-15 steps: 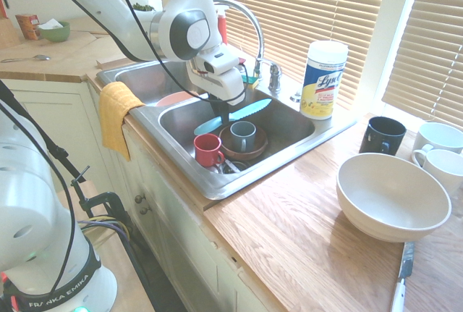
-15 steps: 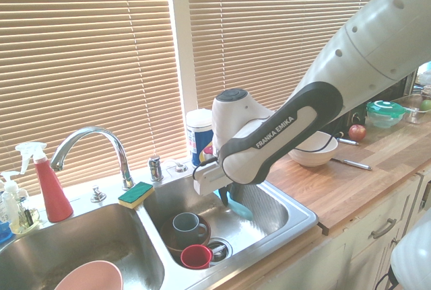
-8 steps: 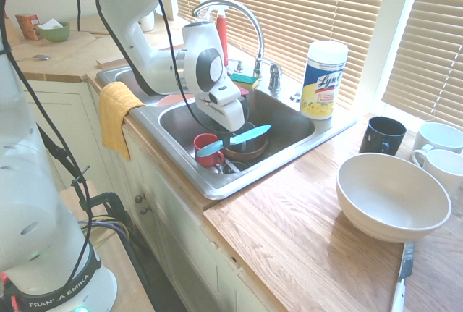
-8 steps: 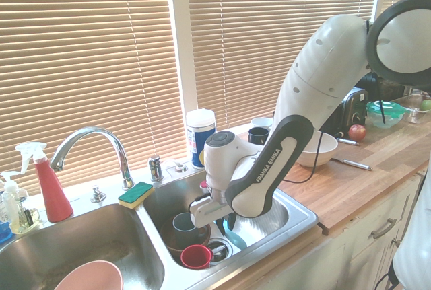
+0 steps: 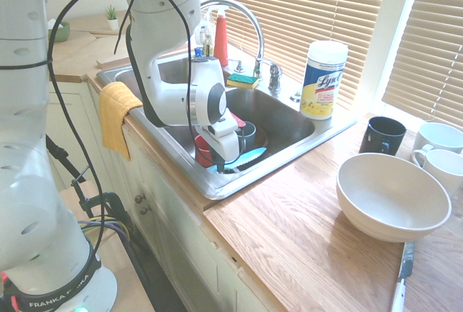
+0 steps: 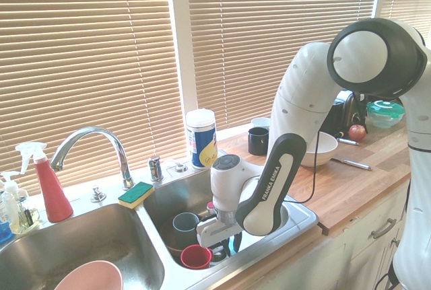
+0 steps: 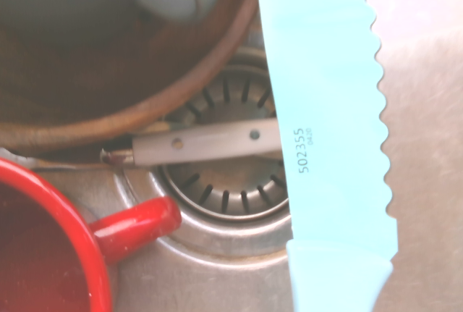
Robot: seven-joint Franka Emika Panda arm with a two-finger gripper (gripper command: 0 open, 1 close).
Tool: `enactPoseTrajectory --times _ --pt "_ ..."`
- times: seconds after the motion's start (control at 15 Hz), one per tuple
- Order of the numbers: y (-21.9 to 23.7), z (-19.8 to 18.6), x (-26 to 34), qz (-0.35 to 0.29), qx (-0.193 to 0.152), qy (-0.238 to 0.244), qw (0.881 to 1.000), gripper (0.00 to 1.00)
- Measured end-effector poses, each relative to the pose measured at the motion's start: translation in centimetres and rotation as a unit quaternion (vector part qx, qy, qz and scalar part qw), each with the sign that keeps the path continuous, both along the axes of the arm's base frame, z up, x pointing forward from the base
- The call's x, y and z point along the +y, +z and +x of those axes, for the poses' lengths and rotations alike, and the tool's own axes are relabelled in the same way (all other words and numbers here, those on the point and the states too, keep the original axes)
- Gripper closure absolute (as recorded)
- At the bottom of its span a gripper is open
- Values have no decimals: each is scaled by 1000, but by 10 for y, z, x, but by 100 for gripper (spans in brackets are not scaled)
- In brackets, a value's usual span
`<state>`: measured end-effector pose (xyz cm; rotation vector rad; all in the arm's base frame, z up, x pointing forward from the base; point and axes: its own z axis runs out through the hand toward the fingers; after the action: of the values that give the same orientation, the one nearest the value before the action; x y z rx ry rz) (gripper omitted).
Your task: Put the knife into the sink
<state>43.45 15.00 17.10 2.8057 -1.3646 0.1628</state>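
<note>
The turquoise knife (image 7: 325, 109) fills the wrist view, its serrated blade lying just over the drain (image 7: 231, 178) of the sink (image 5: 293, 120). My gripper (image 5: 226, 161) is low inside the right basin and shut on the knife (image 5: 249, 158), whose blue blade sticks out beside it. From the other side, the gripper (image 6: 229, 241) sits behind and to the right of the red mug (image 6: 195, 256). A grey mug (image 5: 246, 135) stands in a brown bowl (image 7: 108, 87) just behind. The knife's handle is partly hidden by the hand.
A metal utensil handle (image 7: 202, 142) lies across the drain. On the counter stand a wipes canister (image 5: 323, 79), a black mug (image 5: 382, 135), a big off-white bowl (image 5: 391, 196) and a silver-bladed knife (image 5: 401, 276). A yellow cloth (image 5: 116, 113) hangs over the sink's rim; the faucet (image 5: 242, 19) arches behind.
The arm has come down from above the sink into the right basin, carrying the knife from rim height to just over the drain. The grip has stayed shut.
</note>
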Motion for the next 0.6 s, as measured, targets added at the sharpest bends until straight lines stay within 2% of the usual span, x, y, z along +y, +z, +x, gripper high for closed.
enactPoseTrajectory --times 0.6 --pt "-1 3 -1 12 -8 -3 1000 0"
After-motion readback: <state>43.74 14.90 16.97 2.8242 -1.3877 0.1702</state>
